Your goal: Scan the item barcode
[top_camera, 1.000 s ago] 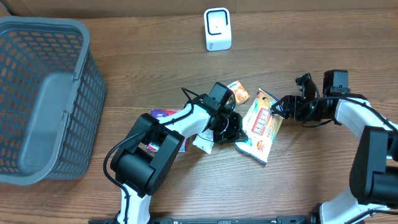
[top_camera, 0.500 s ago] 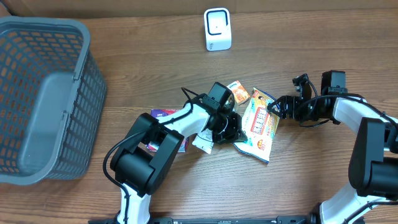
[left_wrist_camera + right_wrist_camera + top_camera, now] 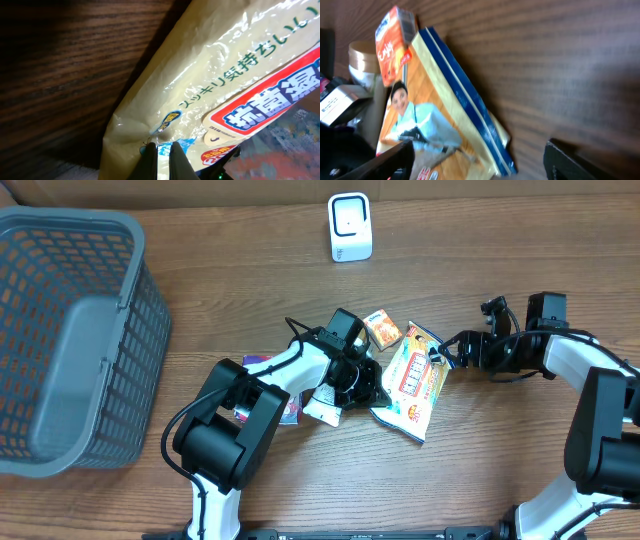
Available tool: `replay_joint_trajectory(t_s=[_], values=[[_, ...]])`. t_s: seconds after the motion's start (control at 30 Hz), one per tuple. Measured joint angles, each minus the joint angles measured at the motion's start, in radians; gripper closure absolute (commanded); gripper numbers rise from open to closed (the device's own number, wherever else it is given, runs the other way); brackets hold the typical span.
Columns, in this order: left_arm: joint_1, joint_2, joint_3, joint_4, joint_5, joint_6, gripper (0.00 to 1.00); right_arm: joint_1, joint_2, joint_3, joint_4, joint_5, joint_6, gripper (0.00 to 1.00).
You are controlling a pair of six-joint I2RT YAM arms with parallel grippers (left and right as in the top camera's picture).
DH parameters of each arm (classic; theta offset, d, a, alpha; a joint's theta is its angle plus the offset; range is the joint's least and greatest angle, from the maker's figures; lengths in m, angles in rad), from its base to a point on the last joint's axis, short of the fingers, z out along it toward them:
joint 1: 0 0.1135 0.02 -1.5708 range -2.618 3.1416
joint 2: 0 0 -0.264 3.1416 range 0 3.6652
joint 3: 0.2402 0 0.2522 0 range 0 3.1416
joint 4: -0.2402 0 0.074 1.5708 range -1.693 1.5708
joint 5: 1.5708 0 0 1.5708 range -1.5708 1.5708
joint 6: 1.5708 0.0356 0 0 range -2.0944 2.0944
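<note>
Basket (image 3: pixel 70 330): grey mesh, far left of the table, well apart from the work. Purple pack (image 3: pixel 262 363): flat, under the left arm, not in play. Left claw (image 3: pixel 362 385): closed hard on the left edge of the wet wipes packet (image 3: pixel 415 380); its wrist view shows the two fingers (image 3: pixel 150 162) pinched together over the glossy film near a corner. White pack (image 3: pixel 322 408): lying under that arm, a little left of the packet's lower left. Orange box (image 3: pixel 382 328): just beside the packet's top edge. Scanner (image 3: pixel 350 227): white, upright at the far edge, well apart from the pile. Wet wipes packet: printed face up, centre right, between the two claws; no barcode shows in any view, so it is probably underneath. Right claw (image 3: pixel 447 350): spread wide at the packet's upper right corner, holding nothing; its wrist view shows the sealed blue edge (image 3: pixel 470 120) ahead of the gap. Handling advice: close the right claw squarely on that seam, not on the orange box, lift with both claws, keep the film taut against crinkles and glare, then turn the hidden face toward the scanner.
</note>
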Motion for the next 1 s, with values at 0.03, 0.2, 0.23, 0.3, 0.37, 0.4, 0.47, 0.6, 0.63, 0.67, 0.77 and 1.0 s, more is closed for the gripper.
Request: replay_joint_trajectory(t_s=[0.03, 0.2, 0.23, 0.3, 0.37, 0.4, 0.47, 0.6, 0.63, 0.67, 0.77, 1.0], values=[[0.000, 0.000, 0.000, 0.000, 0.000, 0.002, 0.96, 0.000, 0.001, 0.000, -0.010, -0.005, 0.000, 0.18], [0.000, 0.000, 0.000, -0.001, 0.000, 0.004, 0.96, 0.027, 0.003, -0.002, -0.009, -0.017, 0.001, 0.18], [0.000, 0.000, 0.000, -0.001, 0.000, 0.004, 0.96, 0.036, 0.003, -0.002, -0.007, -0.020, 0.000, 0.18], [0.000, 0.000, 0.000, -0.002, 0.000, 0.006, 0.96, 0.056, 0.006, -0.004, 0.012, -0.023, 0.001, 0.20], [0.000, 0.000, 0.000, -0.004, 0.000, 0.008, 0.96, 0.068, 0.009, -0.004, 0.023, -0.025, 0.002, 0.23], [0.001, 0.000, 0.000, -0.004, 0.000, 0.008, 0.96, 0.069, 0.011, -0.004, 0.023, -0.025, 0.002, 0.27], [0.002, 0.000, 0.000, -0.005, 0.000, 0.010, 0.96, 0.069, 0.017, -0.004, 0.022, -0.031, 0.002, 0.40], [0.002, 0.000, 0.000, -0.006, 0.000, 0.011, 0.96, 0.066, 0.051, -0.004, 0.026, -0.047, 0.003, 0.75], [0.002, 0.000, 0.000, -0.007, 0.000, 0.011, 0.96, 0.064, 0.061, -0.004, 0.026, -0.047, 0.008, 0.79], [0.002, 0.000, 0.000, -0.007, 0.000, 0.011, 0.96, 0.064, 0.069, -0.004, 0.025, -0.052, 0.006, 0.83], [0.004, 0.000, 0.000, -0.007, 0.003, 0.013, 0.96, 0.064, 0.082, -0.007, 0.025, -0.063, 0.010, 0.96], [0.006, 0.000, 0.001, -0.016, 0.007, 0.023, 0.96, 0.064, 0.087, -0.016, 0.036, -0.065, 0.010, 0.96]])
